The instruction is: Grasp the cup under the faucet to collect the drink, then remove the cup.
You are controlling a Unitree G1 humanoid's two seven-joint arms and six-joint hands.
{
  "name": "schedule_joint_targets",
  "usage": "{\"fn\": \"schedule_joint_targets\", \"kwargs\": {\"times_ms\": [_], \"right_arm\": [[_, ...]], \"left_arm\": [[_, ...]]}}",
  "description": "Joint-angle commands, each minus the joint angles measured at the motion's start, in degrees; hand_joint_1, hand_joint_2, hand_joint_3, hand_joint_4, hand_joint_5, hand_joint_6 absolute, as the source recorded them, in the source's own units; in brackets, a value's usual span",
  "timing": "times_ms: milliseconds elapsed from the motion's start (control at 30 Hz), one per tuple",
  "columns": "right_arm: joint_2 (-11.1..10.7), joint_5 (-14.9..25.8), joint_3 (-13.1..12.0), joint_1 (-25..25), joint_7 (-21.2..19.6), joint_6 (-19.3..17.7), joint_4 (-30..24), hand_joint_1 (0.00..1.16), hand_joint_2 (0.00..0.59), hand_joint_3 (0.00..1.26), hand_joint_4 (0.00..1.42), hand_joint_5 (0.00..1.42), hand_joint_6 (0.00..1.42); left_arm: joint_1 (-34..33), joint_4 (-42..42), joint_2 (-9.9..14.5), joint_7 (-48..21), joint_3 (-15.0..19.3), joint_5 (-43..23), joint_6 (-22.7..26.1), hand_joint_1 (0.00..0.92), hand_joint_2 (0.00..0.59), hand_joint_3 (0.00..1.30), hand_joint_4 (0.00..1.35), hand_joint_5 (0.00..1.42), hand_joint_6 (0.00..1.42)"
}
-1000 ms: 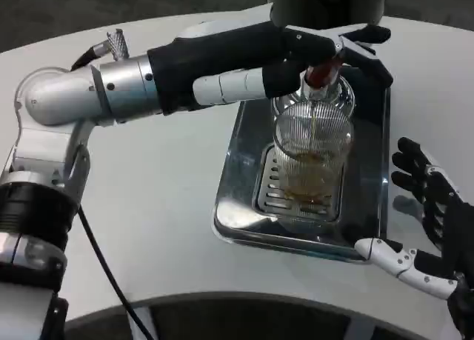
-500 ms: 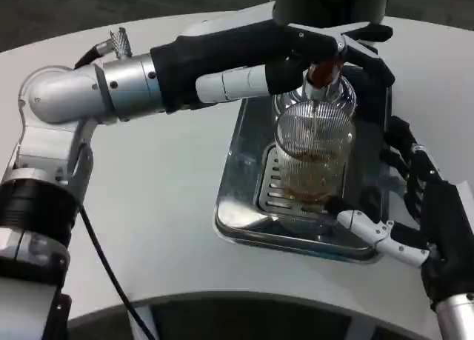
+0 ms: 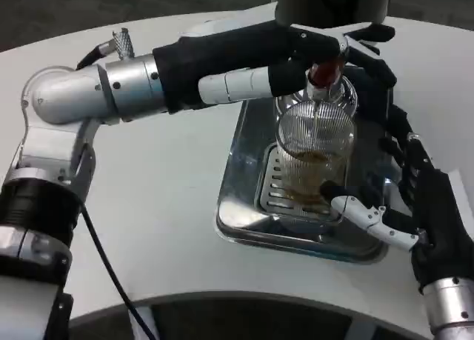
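1. The left hand (image 3: 311, 55) reaches across and presses on the red faucet lever (image 3: 324, 73), fingers spread over it to hold the tap open, so an amber stream (image 3: 314, 129) runs down.
2. The ribbed glass cup (image 3: 314, 151) stands upright on the slotted drip grate (image 3: 278, 188) of the steel tray (image 3: 241, 170), directly beneath the spout, partly filled with brown drink.
3. The right hand (image 3: 415, 207) sits just beside the cup, fingers spread wide and holding nothing; its thumb points at the cup's base, whether touching I cannot tell.
4. My read: that hand is poised to grasp the cup, so lifting out comes next.
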Motion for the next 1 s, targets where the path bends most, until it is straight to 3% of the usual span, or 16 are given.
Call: {"fn": "schedule_joint_targets", "kwargs": {"times_ms": [33, 1000], "right_arm": [[0.6, -0.4, 0.6, -1.3, -1.1, -1.7, 2.0, 0.9, 0.148, 0.07, 0.07, 0.11, 0.2], [2.1, -0.5, 3.3, -6.7, -2.5, -3.8, 8.9, 0.87, 0.151, 0.06, 0.07, 0.11, 0.18]], "left_arm": [[2.8, 1.2, 0.0, -2.4, -3.4, 4.8, 0.6, 0.0, 0.018, 0.35, 0.0, 0.05, 0.0], [3.8, -1.5, 0.9, -2.5, -4.2, 4.9, 0.0, 0.0, 0.019, 0.37, 0.02, 0.06, 0.0]]}}
